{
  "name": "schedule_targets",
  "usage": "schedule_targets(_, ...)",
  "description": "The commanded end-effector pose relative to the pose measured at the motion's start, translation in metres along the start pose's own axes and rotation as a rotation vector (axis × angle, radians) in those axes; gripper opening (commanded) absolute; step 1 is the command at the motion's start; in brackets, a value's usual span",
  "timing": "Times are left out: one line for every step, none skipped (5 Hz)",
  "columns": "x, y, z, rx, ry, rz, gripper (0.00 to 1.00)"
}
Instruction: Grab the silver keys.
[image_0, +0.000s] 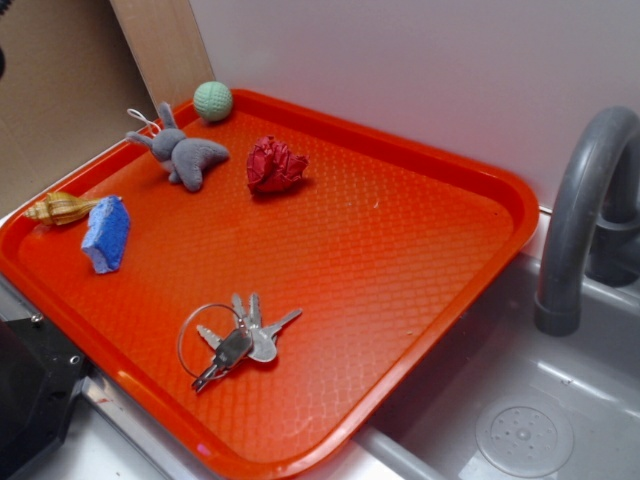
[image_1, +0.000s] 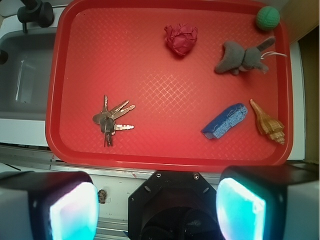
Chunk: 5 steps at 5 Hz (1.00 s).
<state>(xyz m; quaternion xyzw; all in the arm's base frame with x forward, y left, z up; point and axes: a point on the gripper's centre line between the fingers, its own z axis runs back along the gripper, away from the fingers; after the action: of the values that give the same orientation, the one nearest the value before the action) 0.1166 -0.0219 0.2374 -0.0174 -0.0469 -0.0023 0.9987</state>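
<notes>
The silver keys (image_0: 240, 340) lie fanned flat on a wire ring near the front edge of an orange-red tray (image_0: 500, 180). In the wrist view the keys (image_1: 111, 121) sit in the tray's lower left part, near its rim (image_1: 52, 100). My gripper (image_1: 156, 209) is open, and its two glowing cyan pads stand wide apart at the bottom of the wrist view. It is high above the counter on the near side of the tray, well away from the keys, and holds nothing. The gripper is out of the exterior view.
Also on the tray are a crumpled red ball (image_1: 181, 39), a grey plush toy (image_1: 242, 57), a green ball (image_1: 268, 18), a blue sponge (image_1: 225, 120) and a seashell (image_1: 268, 122). A grey sink (image_0: 520, 420) with a faucet (image_0: 580, 210) lies beside the tray. A black robot part (image_0: 30, 400) stands at the front left.
</notes>
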Motion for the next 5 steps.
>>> schedule_targets(0.000,0.000,0.000,0.000,0.000,0.000,1.00)
schedule_targets(-0.009,-0.034,-0.018,-0.036,0.014,0.025,1.00)
schedule_targets(-0.008,-0.065,-0.035,-0.048,0.080,0.052,1.00)
schedule_targets(-0.005,-0.083,-0.055,-0.014,0.052,0.075,1.00)
schedule_targets(0.016,-0.083,-0.089,0.009,0.045,0.101,1.00)
